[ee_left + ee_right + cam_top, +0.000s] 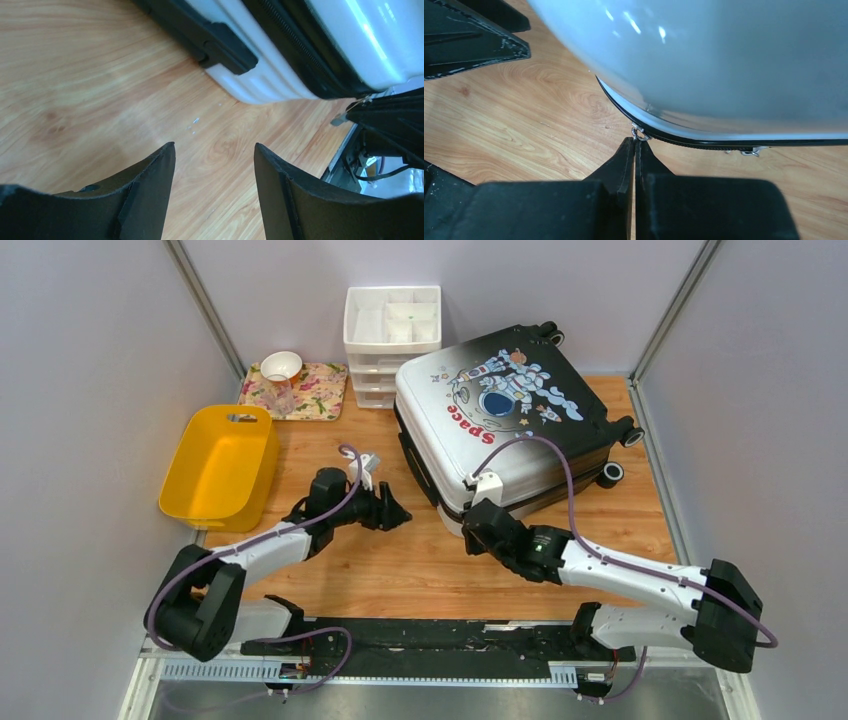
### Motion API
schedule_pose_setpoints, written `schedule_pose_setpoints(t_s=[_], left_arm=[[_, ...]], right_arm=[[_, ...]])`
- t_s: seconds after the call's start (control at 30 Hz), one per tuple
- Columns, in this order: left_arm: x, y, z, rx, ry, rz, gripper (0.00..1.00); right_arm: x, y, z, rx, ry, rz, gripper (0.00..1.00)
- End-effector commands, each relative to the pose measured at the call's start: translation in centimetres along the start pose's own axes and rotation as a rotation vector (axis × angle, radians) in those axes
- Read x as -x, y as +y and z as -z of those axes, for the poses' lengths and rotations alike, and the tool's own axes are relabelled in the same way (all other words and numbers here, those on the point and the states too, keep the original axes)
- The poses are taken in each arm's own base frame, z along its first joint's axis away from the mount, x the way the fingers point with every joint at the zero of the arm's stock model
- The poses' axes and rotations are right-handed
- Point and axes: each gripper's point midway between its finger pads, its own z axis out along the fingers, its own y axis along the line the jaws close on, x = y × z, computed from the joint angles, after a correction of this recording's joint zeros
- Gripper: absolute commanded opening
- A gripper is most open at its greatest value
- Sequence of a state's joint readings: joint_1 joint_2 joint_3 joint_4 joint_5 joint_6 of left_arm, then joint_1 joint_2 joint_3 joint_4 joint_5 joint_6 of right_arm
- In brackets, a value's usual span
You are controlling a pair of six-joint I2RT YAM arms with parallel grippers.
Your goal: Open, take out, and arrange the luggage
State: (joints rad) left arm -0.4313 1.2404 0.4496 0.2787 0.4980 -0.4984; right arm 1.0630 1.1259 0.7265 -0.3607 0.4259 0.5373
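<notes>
Robot lab test cell, not a home. Plain pale panel walls [90, 390] in aluminium framing [205, 305] box in a wood table [420, 560]. Arm bases [205, 615] sit on a metal rail [400, 672] behind the left gripper [400, 512], with staged props left of and past it: yellow bin [220, 465], drawer organizer [392, 340], floral tray [320, 390].

Bright, even light; glare spots on luggage [644, 30]; wrist close-ups seemingly soft.
</notes>
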Motion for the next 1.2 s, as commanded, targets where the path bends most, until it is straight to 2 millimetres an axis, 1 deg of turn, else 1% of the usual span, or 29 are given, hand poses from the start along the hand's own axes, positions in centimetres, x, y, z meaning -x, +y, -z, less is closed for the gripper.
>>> schedule_pose_setpoints(t_s=[0.0,0.1,0.13,0.2,0.23,0.3,0.33,0.37,0.4,0.47,0.53,0.57,0.6,0.67,0.7,0.73,0.77,0.8,0.83,0.87,0.9,0.93,0.97,1.0,1.03,1.07,1.1,1.13,1.17], left_arm=[[4.1,-3.2,-1.8,-0.117,-0.097,-0.038,0.67],[4.2,-3.6,-2.9,-0.142,-0.093,-0.024,0.67],[4.1,-3.5,-3.4,-0.141,-0.084,-0.014,0.66],[4.2,-4.1,-3.9,-0.163,-0.088,-0.007,0.66],[4.1,-3.9,-4.2,-0.158,-0.080,0.001,0.66],[3.9,-3.9,-4.7,-0.164,-0.076,0.016,0.65],[3.9,-3.8,-4.9,-0.164,-0.077,0.025,0.65],[4.0,-3.9,-5.0,-0.171,-0.082,0.028,0.65],[3.7,-3.6,-5.3,-0.163,-0.075,0.049,0.64],[3.5,-3.4,-5.4,-0.162,-0.081,0.060,0.64],[3.0,-3.1,-5.4,-0.155,-0.075,0.092,0.63],[2.9,-3.0,-5.4,-0.151,-0.081,0.096,0.63],[2.9,-2.9,-5.3,-0.146,-0.086,0.105,0.63],[2.7,-2.4,-5.0,-0.131,-0.090,0.116,0.63],[3.0,-2.4,-4.7,-0.133,-0.100,0.113,0.63],[3.1,-2.1,-4.4,-0.130,-0.101,0.115,0.64],[2.9,-1.9,-4.0,-0.129,-0.093,0.118,0.65],[3.8,-1.0,-3.1,-0.112,-0.123,0.109,0.66],[3.9,-0.5,-2.5,-0.101,-0.130,0.105,0.67],[3.9,-0.1,-1.8,-0.102,-0.124,0.102,0.67],[5.0,0.7,-0.6,-0.091,-0.163,0.061,0.68],[4.8,1.2,0.0,-0.082,-0.163,0.049,0.69],[4.3,1.1,0.6,-0.099,-0.138,0.032,0.70],[4.6,0.8,1.4,-0.111,-0.155,-0.067,0.70],[4.4,0.8,1.9,-0.118,-0.151,-0.121,0.70],[3.5,0.3,2.3,-0.144,-0.125,-0.170,0.70],[3.8,-0.4,2.9,-0.169,-0.152,-0.262,0.71],[2.9,-0.5,3.1,-0.184,-0.143,-0.283,0.71],[2.4,-0.9,3.2,-0.206,-0.129,-0.308,0.72]], right_arm=[[4.9,4.4,0.5,0.093,-0.107,-0.114,0.00],[5.9,5.4,0.0,0.086,-0.119,-0.113,0.00],[6.0,5.6,-0.2,0.085,-0.115,-0.112,0.00],[6.1,6.2,-0.8,0.079,-0.111,-0.119,0.00],[6.8,6.6,-0.7,0.086,-0.123,-0.125,0.00],[6.8,7.3,-1.2,0.083,-0.121,-0.127,0.00],[7.6,7.7,-1.2,0.085,-0.139,-0.134,0.00],[7.9,7.9,-1.4,0.081,-0.145,-0.137,0.00],[7.8,8.2,-2.0,0.071,-0.142,-0.134,0.00],[9.1,8.8,-2.2,0.067,-0.171,-0.138,0.00],[9.5,9.0,-3.2,0.045,-0.190,-0.141,0.00],[10.4,9.5,-3.2,0.049,-0.207,-0.148,0.00],[10.4,9.6,-3.8,0.039,-0.211,-0.145,0.00],[11.0,10.0,-4.0,0.033,-0.219,-0.145,0.00],[11.1,10.2,-4.1,0.035,-0.216,-0.144,0.04],[11.2,10.3,-4.0,0.046,-0.217,-0.142,0.11],[11.2,10.5,-3.8,0.061,-0.215,-0.109,0.24],[11.4,10.5,-3.3,0.084,-0.226,-0.097,0.31],[11.2,10.7,-2.9,0.109,-0.220,-0.082,0.39],[11.3,10.9,-2.5,0.135,-0.220,-0.067,0.45],[11.7,11.0,-1.3,0.173,-0.232,-0.018,0.50],[11.1,11.6,-0.7,0.228,-0.209,0.017,0.52],[11.0,11.6,-0.1,0.254,-0.208,0.039,0.55],[11.6,11.7,1.1,0.290,-0.231,0.083,0.56],[11.0,12.3,1.9,0.354,-0.215,0.123,0.56],[11.1,12.5,2.6,0.386,-0.221,0.147,0.57],[11.7,12.5,4.0,0.418,-0.242,0.168,0.57],[11.8,12.6,4.7,0.446,-0.252,0.213,0.57],[12.1,12.6,5.4,0.462,-0.265,0.237,0.59]])
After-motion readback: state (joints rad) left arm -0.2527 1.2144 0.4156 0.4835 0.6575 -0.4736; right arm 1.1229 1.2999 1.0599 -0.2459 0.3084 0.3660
